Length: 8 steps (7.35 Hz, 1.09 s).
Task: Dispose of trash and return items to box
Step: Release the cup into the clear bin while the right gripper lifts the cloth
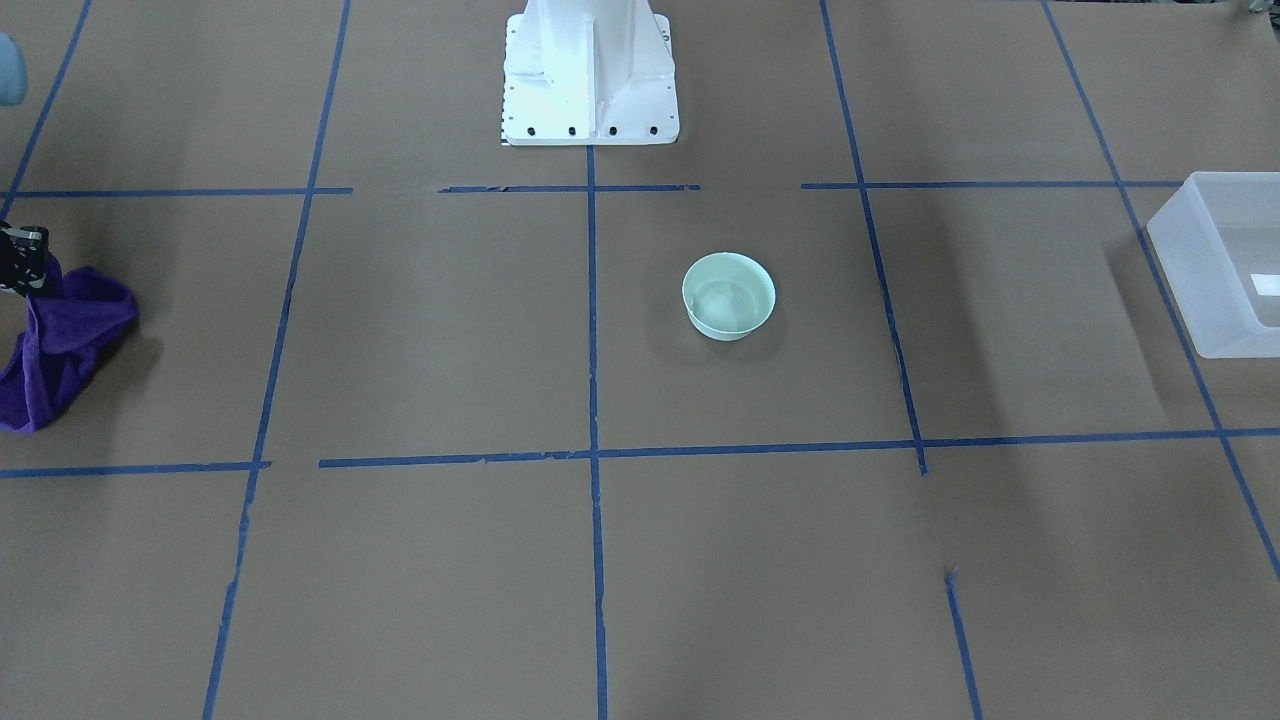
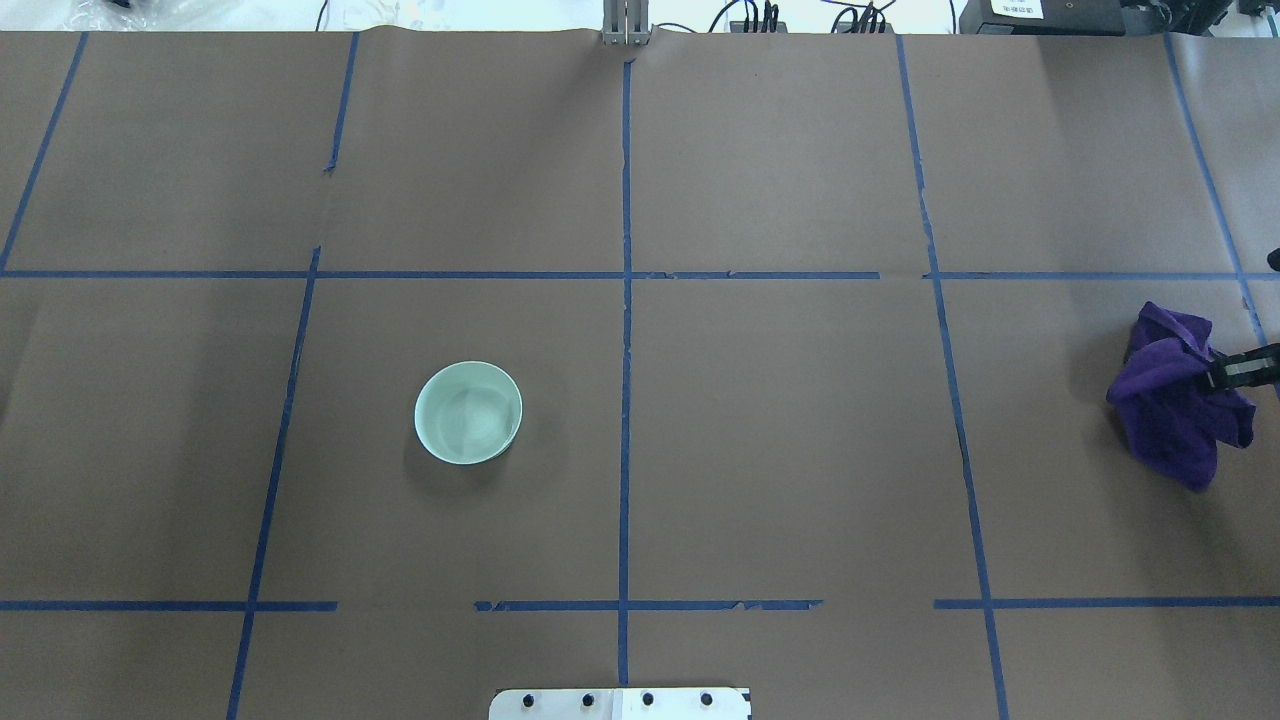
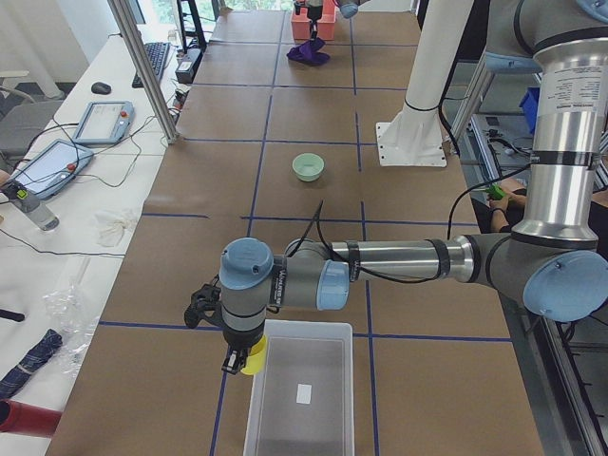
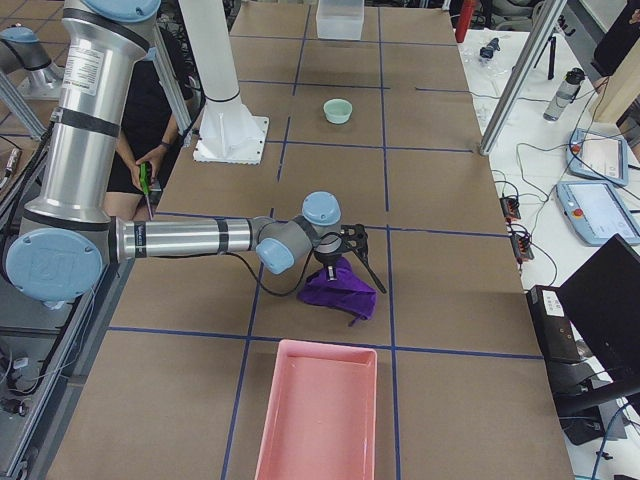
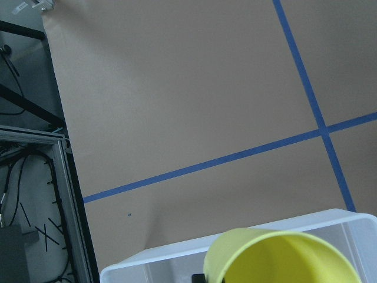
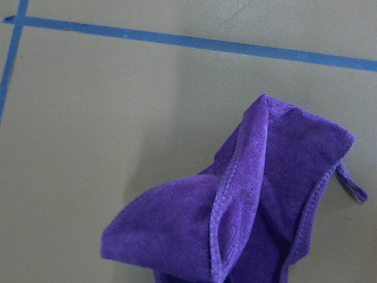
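Cloth [image 6: 265,194] plush; box [image 5: 147,262] frosted plastic; cup [image 5: 283,259] smooth plastic.

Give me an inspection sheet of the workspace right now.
Surface: brown paper table with a blue tape grid.
Job's things: pale mint-green round plastic bowl upright mid-table; small yellow plastic tumbler cup at the edge of the translucent frosted-white rectangular plastic bin.
Clutter: purple cloth, bunched; pink rectangular tray nearby.
Grippers: left gripper jaws hold the cup; right gripper jaws pinch the cloth.
Cables: black cables on the side bench.
Surroundings: tablets on benches; person behind the robot.
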{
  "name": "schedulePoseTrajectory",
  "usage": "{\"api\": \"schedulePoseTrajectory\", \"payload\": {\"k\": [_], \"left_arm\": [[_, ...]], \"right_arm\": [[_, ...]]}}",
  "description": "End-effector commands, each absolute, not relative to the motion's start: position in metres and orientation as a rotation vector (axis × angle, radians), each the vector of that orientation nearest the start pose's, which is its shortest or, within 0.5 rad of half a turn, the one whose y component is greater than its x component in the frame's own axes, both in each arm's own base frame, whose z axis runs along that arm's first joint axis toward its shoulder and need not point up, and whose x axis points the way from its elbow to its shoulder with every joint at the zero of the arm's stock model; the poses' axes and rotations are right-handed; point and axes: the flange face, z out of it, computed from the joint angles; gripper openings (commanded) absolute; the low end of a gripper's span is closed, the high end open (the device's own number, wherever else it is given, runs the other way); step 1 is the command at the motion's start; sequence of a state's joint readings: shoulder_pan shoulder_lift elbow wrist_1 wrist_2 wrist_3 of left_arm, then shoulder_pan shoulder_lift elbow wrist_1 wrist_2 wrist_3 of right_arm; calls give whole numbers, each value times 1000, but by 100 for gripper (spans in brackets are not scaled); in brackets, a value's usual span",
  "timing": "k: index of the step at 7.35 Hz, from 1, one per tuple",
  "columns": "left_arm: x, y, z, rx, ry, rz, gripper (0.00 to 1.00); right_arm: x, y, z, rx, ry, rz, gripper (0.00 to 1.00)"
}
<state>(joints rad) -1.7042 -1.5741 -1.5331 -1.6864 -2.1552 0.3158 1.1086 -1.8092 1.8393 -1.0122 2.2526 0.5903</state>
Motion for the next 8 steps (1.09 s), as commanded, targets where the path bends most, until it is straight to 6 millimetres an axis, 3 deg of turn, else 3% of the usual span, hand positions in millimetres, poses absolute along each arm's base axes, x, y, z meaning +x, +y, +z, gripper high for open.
{"api": "schedulePoseTrajectory", "payload": {"k": [1,3,4,5,8], "left_arm": [[-140,-457,697,159,574,168,0],[-127,-441,711,114,628,109,0],[-96,-430,722,85,698,152,0],[-85,-423,730,86,723,171,0],[-55,-412,780,82,777,235,0]], "right_arm": [[-93,-405,508,139,-858,-10,0],[-65,-401,473,183,-870,37,0],[-43,-401,466,202,-898,72,0],[-26,-400,459,223,-924,94,0],[18,-390,432,285,-994,152,0]]}}
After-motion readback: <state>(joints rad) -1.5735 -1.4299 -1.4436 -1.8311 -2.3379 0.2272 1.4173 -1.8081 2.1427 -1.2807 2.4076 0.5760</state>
